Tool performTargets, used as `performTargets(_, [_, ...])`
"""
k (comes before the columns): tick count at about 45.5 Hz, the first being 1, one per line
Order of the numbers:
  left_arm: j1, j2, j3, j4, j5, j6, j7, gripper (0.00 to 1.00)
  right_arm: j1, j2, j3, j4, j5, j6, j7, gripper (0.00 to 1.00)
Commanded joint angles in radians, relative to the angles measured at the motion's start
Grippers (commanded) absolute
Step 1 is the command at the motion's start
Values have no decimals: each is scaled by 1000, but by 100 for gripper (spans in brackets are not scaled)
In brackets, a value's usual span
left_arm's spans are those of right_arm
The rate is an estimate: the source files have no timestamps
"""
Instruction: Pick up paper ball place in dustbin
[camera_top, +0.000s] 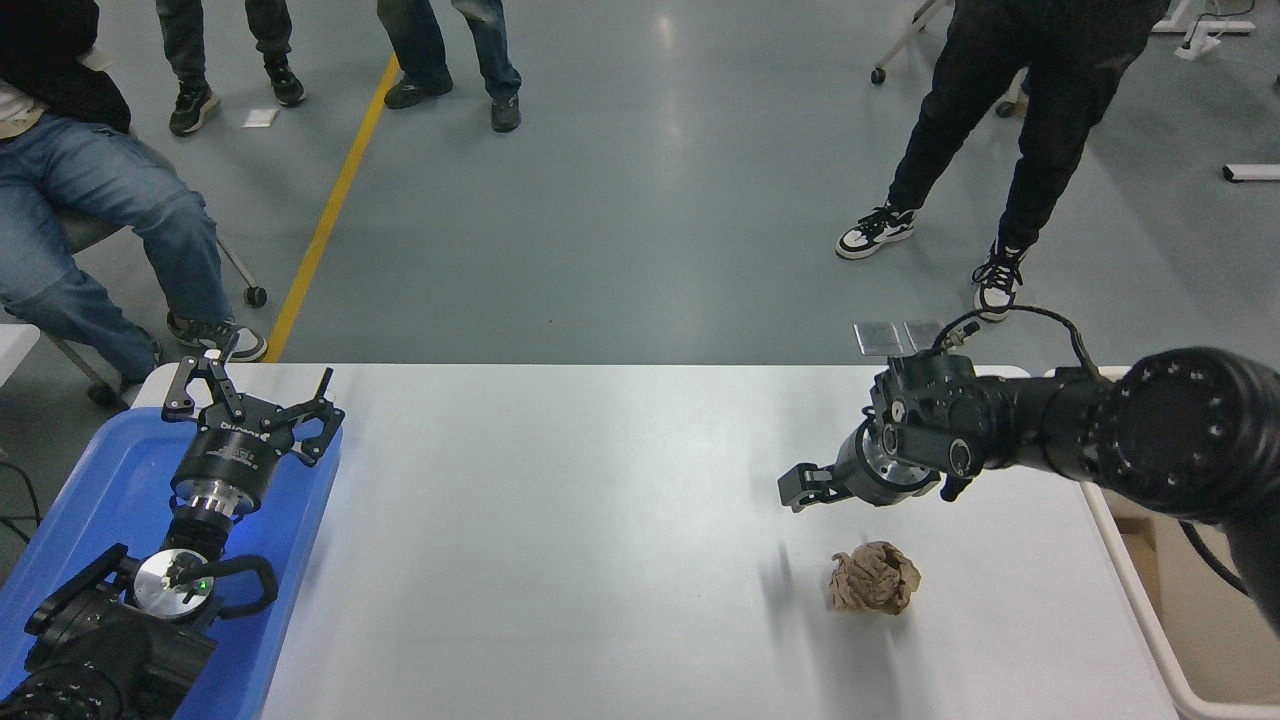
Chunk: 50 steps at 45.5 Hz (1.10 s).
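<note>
Nothing of the task is done yet, as far as you can see. The paper ball lies loose on the white worktop, toward the near right, untouched. Your right gripper hangs just beyond it, on its far side and apart from it; whether its fingers are spread or closed cannot be told from here. The dustbin sits off the right edge. The left gripper rests parked over the blue tray, fingers spread. Grasp, lift and drop all remain.

Bare table all around paper ball; open from above. Dustbin rim beyond right edge, blue tray far left.
</note>
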<state>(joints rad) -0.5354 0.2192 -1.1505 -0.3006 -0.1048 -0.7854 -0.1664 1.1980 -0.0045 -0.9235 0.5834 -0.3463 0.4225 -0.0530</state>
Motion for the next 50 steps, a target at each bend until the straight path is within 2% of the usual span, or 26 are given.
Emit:
performTargets(1, [0, -1, -5, 0, -1, 0, 2, 99, -35, 4, 0, -42, -2, -14, -2, 100])
performTargets(15, [0, -1, -2, 0, 1, 0, -1, 99, 0, 4, 3, -17, 10, -4, -2, 100])
performTargets(23, [0, 0, -1, 0, -1, 0, -1, 99, 195, 4, 2, 156, 21, 16, -2, 100])
performTargets(37, [0, 0, -1, 0, 1, 0, -1, 99, 682, -291, -31, 579, 99, 183, -1, 100])
performTargets(50, [2, 0, -1, 0, -1, 0, -2, 99, 1121, -382, -192, 898, 188, 363, 1, 100])
